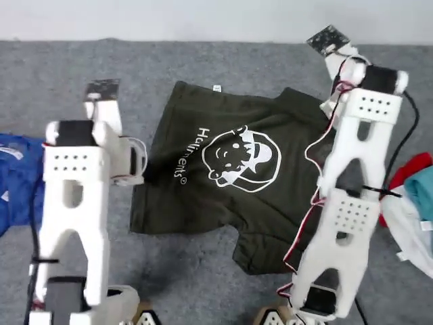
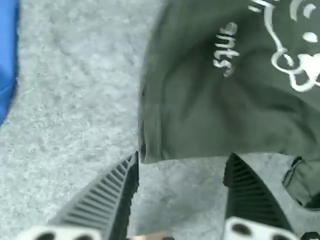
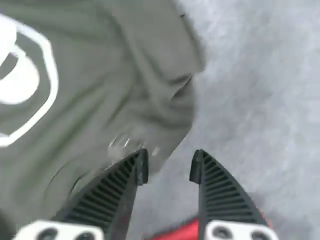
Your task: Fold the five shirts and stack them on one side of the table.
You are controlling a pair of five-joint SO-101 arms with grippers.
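— Where's the olive shirt point(image 1: 203, 203) relative to the arms?

— Spread flat in the middle of the tabletop point(image 1: 189, 298), between them. The left gripper point(image 2: 183, 160) has its jaws parted, holding nothing, and a hemmed corner of the shirt lies just ahead of them, toward the left jaw. The right gripper point(image 3: 170, 155) is also spread and empty, with a rumpled edge of the cloth touching or just short of one jaw tip.

— Which way does it run?

— The print sits sideways, lettering toward the left arm's side, so I'd judge the body runs across from one arm to the other, though I can't be sure. Each arm is near its own end.

— Anything set aside?

— A blue shirt point(image 1: 17, 169) lies at the left edge; a red, white and teal heap point(image 1: 413, 200) at the right edge. No folded stack that I can make out.
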